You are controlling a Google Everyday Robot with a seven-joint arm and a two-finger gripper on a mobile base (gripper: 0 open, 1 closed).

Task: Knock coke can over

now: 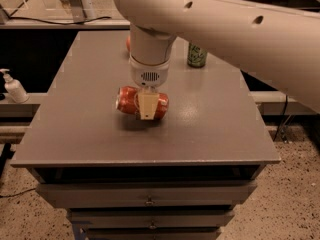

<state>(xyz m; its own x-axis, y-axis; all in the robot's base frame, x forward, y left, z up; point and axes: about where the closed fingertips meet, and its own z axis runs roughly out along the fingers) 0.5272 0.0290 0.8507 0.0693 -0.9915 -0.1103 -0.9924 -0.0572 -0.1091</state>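
The red coke can (128,100) lies on its side near the middle of the grey table (210,129), its silver top facing left. My gripper (146,106) comes straight down from above and is opening across the can's middle, with one tan finger (147,105) in front of it. The can is at or just above the tabletop, with its shadow right beneath it; I cannot tell whether it touches. The far finger is hidden behind the can.
A green can (196,55) stands upright at the back right of the table. A small red thing (128,43) peeks out behind my arm at the back. A white pump bottle (14,86) stands on a ledge to the left. Drawers sit below the table's front edge.
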